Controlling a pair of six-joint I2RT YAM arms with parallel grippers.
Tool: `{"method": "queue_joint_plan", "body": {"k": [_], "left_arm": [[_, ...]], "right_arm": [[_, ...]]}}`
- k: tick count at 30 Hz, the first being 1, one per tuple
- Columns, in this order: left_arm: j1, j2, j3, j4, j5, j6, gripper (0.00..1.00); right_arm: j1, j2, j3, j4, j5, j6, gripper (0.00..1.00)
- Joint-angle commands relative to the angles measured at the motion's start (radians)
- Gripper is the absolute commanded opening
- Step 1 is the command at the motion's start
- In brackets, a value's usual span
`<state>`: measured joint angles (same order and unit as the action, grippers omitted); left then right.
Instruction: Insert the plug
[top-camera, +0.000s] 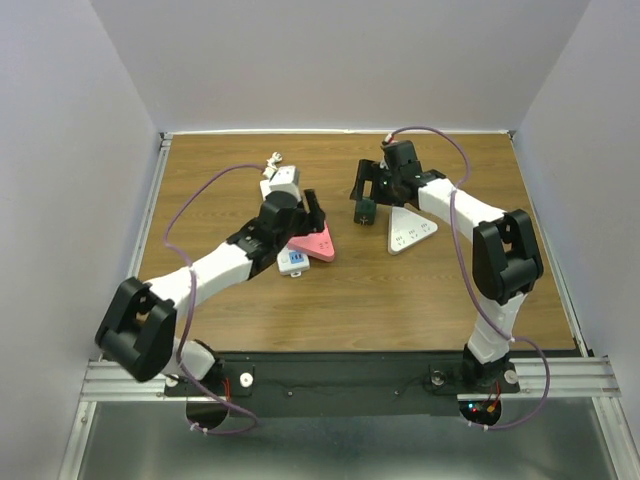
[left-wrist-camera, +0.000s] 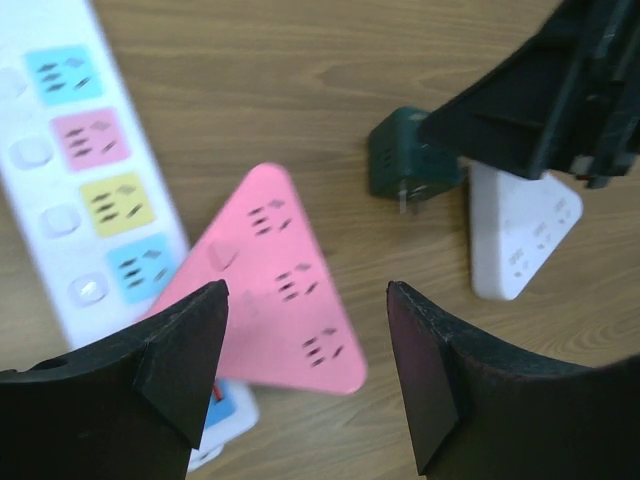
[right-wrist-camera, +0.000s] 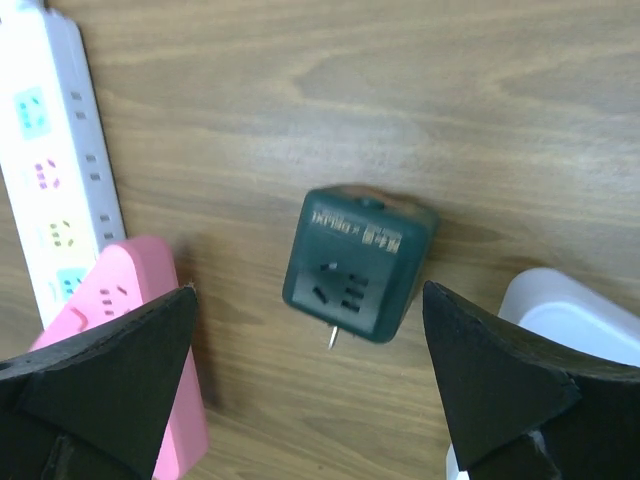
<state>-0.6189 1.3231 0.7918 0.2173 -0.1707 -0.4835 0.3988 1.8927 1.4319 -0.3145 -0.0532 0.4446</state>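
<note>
A dark green cube plug (top-camera: 366, 210) lies on the wooden table, its metal prongs showing; it also shows in the right wrist view (right-wrist-camera: 357, 264) and the left wrist view (left-wrist-camera: 410, 164). My right gripper (top-camera: 372, 188) hovers above it, open and empty (right-wrist-camera: 310, 390). A pink triangular socket block (top-camera: 314, 244) lies left of the plug, seen too in the left wrist view (left-wrist-camera: 275, 285). My left gripper (top-camera: 311, 212) is open and empty over the pink block (left-wrist-camera: 307, 375). A white triangular socket block (top-camera: 408, 232) lies right of the plug.
A long white power strip (left-wrist-camera: 75, 170) with coloured sockets lies under my left arm, its end showing in the top view (top-camera: 291, 262). A white adapter (top-camera: 281, 183) with a connector sits behind it. Grey walls enclose the table.
</note>
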Motion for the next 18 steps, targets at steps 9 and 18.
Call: {"method": "queue_joint_plan", "body": {"k": [9, 18], "left_arm": [[-0.173, 0.443, 0.469, -0.03, -0.061, 0.085, 0.8], [-0.189, 0.648, 0.693, -0.128, -0.093, 0.108, 0.83]], "right_arm": [[-0.19, -0.185, -0.048, 0.008, 0.007, 0.097, 0.99], [-0.301, -0.334, -0.163, 0.006, -0.066, 0.071, 1.0]]}}
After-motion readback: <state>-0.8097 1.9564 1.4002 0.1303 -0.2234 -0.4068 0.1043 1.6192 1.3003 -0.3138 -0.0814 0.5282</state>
